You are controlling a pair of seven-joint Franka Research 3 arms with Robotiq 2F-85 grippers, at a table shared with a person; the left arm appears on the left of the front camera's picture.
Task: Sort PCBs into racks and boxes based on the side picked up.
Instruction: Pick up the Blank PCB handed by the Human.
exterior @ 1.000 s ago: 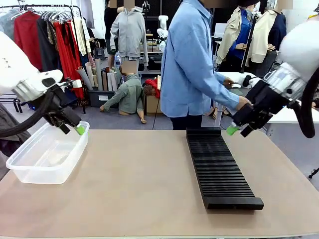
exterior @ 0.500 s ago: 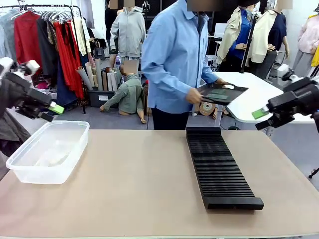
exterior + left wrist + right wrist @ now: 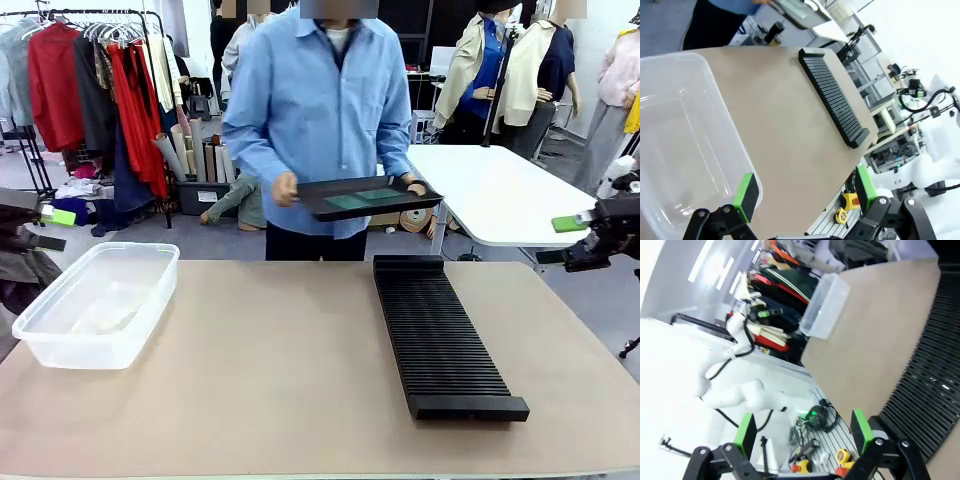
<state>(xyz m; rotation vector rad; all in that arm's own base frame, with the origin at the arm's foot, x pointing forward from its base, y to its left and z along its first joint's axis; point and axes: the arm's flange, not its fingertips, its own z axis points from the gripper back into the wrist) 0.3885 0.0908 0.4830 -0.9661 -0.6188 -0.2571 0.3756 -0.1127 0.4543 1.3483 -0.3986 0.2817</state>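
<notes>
The left pincer (image 3: 805, 192) stood apart, holding nothing, with the clear box (image 3: 685, 140) just ahead of it. The right pincer (image 3: 803, 432) gaped likewise, the rack (image 3: 935, 375) before it. Beyond both, past the tabletop (image 3: 270, 370), a person held a black tray (image 3: 325, 212) bearing the PCBs (image 3: 352, 201).

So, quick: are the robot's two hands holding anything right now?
Left gripper: open, holding nothing.
Right gripper: open, holding nothing.

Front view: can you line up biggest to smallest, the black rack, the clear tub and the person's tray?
Largest: black rack and clear tub, which look about alike, so I can't rank them.
Smallest: tray, though it's farther from the camera.
</notes>
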